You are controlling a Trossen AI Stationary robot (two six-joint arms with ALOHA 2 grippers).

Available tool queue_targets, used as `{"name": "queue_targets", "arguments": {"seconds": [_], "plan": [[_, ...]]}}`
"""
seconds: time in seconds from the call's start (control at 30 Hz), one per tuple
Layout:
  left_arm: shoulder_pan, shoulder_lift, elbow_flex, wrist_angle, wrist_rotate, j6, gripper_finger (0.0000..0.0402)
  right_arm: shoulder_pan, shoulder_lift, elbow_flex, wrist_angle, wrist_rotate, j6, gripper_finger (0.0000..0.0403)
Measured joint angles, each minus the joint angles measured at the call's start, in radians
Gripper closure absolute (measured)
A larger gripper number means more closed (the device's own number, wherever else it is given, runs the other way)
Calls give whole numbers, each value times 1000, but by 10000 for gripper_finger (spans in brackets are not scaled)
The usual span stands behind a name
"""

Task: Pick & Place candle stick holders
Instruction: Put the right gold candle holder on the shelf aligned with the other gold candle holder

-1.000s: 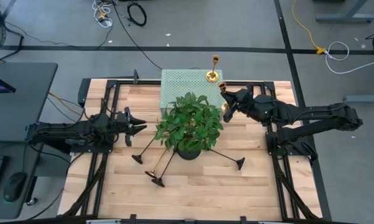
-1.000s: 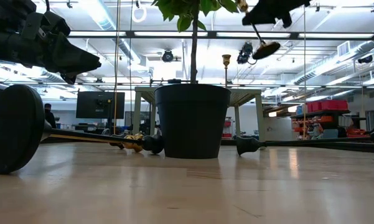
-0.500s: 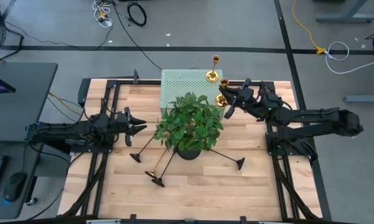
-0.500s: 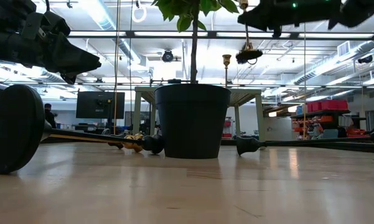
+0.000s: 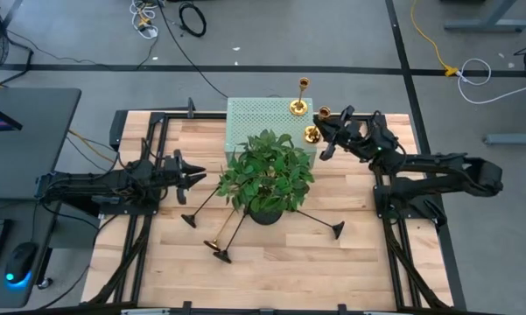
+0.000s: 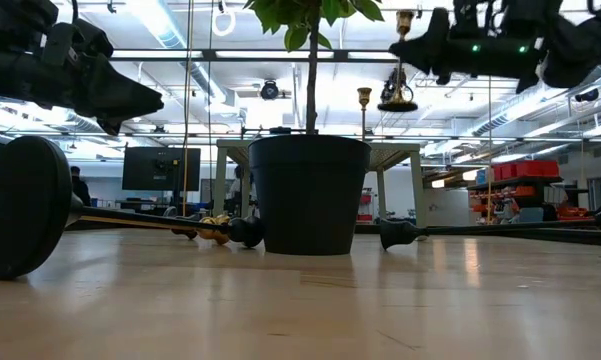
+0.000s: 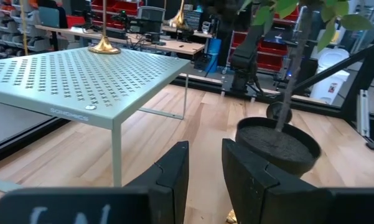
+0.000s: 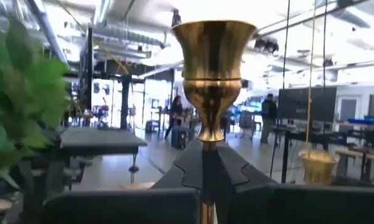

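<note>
A gold candlestick (image 5: 313, 131) is held clamped upright by the right gripper (image 5: 326, 133) at the plant's (image 5: 267, 175) 1 o'clock; the left gripper's (image 5: 192, 177) jaws are seen slightly apart, empty.

leafy potted plant (image 5: 267, 179) mid-table, just beside a pale green perforated box (image 5: 258, 122) at the far edge

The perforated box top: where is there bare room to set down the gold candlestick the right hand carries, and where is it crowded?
The pale green box is bare over its left and middle; one gold candlestick stands at its right rear corner. The right hand holds another gold candlestick upright at the right edge. The potted plant crowds the near edge.
</note>
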Motion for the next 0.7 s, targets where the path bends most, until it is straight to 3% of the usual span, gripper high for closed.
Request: {"name": "queue_targets", "arguments": {"seconds": [0.4, 0.7], "plan": [[0, 0, 0, 0, -4, -1, 303, -122, 243, 0, 267, -144, 55, 398], [0, 0, 0, 0, -27, 0, 303, -157, 362, 38, 332, -147, 84, 398]]}}
